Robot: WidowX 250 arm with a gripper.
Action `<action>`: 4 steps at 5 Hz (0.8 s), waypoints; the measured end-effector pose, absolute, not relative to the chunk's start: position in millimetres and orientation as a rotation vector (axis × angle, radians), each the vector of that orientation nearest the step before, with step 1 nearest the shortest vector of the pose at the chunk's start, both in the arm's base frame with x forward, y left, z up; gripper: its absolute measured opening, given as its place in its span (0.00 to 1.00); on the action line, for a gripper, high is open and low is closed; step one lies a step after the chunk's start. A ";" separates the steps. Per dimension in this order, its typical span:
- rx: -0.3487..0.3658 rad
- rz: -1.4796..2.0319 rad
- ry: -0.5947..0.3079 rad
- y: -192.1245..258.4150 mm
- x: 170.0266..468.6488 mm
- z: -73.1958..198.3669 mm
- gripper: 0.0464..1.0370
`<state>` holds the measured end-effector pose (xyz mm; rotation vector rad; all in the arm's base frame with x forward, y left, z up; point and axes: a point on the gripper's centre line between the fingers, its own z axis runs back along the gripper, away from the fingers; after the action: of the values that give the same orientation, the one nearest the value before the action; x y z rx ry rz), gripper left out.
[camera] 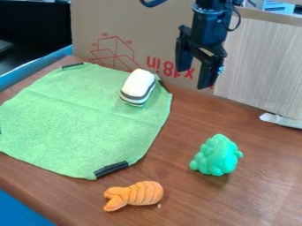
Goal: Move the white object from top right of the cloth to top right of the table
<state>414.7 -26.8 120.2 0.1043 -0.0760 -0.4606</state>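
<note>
Lying lengthwise, upper right to lower left | white object on cloth | claw released

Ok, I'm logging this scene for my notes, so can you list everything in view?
White object: one, white with dark stripes, cloth's top right.
Cloth: one, green, left side of the table.
Edge strips: at least three, black, along the cloth's edge.
Bumpy toy: one, blue-green, table's right half.
Segmented toy: one, orange, below the cloth.
Table: one, brown, under everything.
Cardboard: one sheet, tan with red print, behind.
Panel: one, pale wood-grain, behind right.
Arm: one, black, top.
Gripper: one, black, above the table's back edge.
</note>
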 end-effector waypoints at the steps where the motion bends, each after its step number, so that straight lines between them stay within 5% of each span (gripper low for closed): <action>1: 0.092 -0.468 -0.037 -27.2 413.1 104.0 0.96; 4: 0.035 -0.369 -0.088 63.7 392.9 112.8 0.96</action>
<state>392.9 63.7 112.8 0.0345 -0.0876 -0.3687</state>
